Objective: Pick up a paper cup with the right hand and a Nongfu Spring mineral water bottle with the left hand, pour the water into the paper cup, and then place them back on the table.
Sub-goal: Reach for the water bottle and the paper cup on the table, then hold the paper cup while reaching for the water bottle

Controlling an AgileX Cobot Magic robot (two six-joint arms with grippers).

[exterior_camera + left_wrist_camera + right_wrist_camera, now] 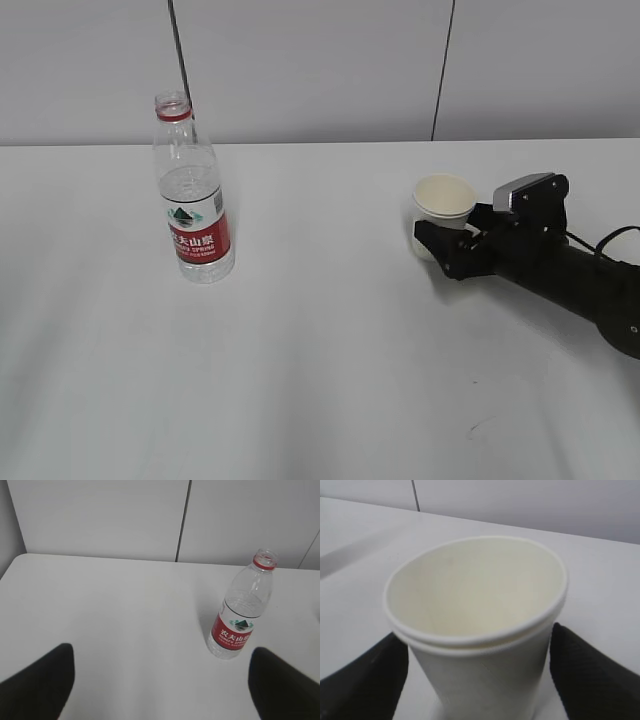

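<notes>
The paper cup (443, 200) stands upright and empty on the white table (330, 350) at the right. My right gripper (450, 236) straddles it, one black finger (365, 685) on each side of its lower wall, with thin gaps showing; the cup fills the right wrist view (480, 630). The Nongfu Spring bottle (193, 200) stands upright and uncapped at the left, partly filled with water. My left gripper (160, 680) is open wide and empty; the bottle (242, 615) stands ahead of it, toward the right finger. The left arm is out of the exterior view.
A small dark scuff (478, 430) marks the table near the front right. A grey-white panelled wall (320, 70) runs along the table's far edge.
</notes>
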